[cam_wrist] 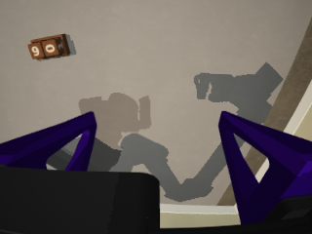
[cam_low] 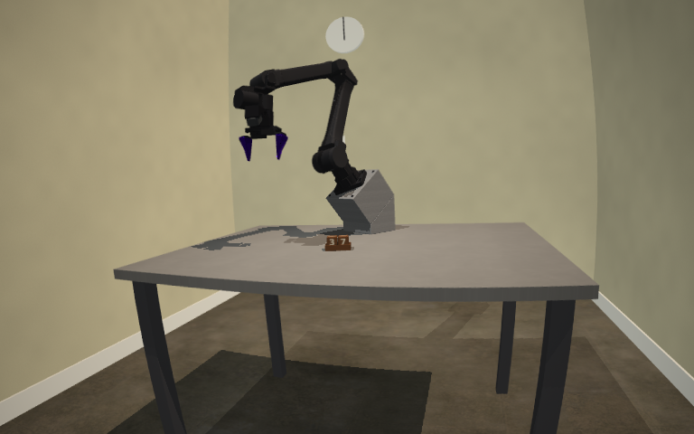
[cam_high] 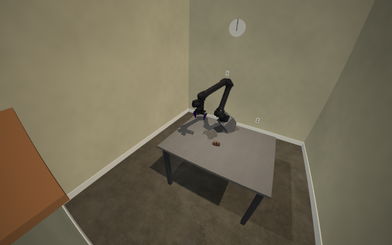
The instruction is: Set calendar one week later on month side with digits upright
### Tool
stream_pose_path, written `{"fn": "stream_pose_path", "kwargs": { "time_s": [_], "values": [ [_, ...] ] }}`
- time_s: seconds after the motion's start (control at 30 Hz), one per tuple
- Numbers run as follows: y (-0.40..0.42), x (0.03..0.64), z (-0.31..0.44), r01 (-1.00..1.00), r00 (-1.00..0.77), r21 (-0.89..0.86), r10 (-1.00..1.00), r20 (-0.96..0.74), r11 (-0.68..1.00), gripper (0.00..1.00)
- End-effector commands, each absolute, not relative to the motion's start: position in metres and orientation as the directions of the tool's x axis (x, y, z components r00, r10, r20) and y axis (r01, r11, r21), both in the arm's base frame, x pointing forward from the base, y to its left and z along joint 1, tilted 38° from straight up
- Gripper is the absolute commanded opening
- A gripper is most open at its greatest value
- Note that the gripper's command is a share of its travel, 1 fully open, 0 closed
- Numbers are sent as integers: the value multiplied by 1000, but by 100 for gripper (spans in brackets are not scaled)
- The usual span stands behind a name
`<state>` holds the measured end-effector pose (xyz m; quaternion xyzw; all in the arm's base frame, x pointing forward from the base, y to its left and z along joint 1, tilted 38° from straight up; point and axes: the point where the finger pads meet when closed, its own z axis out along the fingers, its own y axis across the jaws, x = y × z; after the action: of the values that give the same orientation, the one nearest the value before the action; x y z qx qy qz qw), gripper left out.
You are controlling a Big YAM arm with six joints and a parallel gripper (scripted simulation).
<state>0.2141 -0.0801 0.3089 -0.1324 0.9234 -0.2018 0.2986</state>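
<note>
A small brown tray (cam_high: 216,145) (cam_low: 337,247) stands on the table with two brown cubes side by side in it. In the exterior view the left cube (cam_low: 332,241) shows a white 3 and the right cube (cam_low: 343,241) a white 7, both upright. In the wrist view, the faces toward the camera read 9 on one cube (cam_wrist: 35,50) and 0 on the other cube (cam_wrist: 50,48). No month name is legible. My gripper (cam_high: 199,118) (cam_low: 263,159) (cam_wrist: 157,118) is open and empty, high above the table, left of and behind the tray in the exterior view.
The arm's grey base (cam_high: 228,124) (cam_low: 376,204) stands at the back of the table (cam_high: 245,161) (cam_low: 435,266), behind the tray. Shadows of the arm fall on the table's back left part. The table's side edge shows at the right of the wrist view.
</note>
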Motion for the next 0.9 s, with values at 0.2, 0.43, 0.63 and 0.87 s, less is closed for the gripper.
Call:
{"fn": "stream_pose_path", "kwargs": {
  "time_s": [0.2,0.43,0.63,0.87],
  "values": [
    [-27,269,239,-124,-829,-385,-309,-467,915,100],
    [18,280,195,-158,-834,-402,-340,-434,902,100],
    [46,279,169,-177,-828,-424,-368,-424,888,100],
    [79,271,139,-197,-809,-458,-408,-424,867,100]
  ]
}}
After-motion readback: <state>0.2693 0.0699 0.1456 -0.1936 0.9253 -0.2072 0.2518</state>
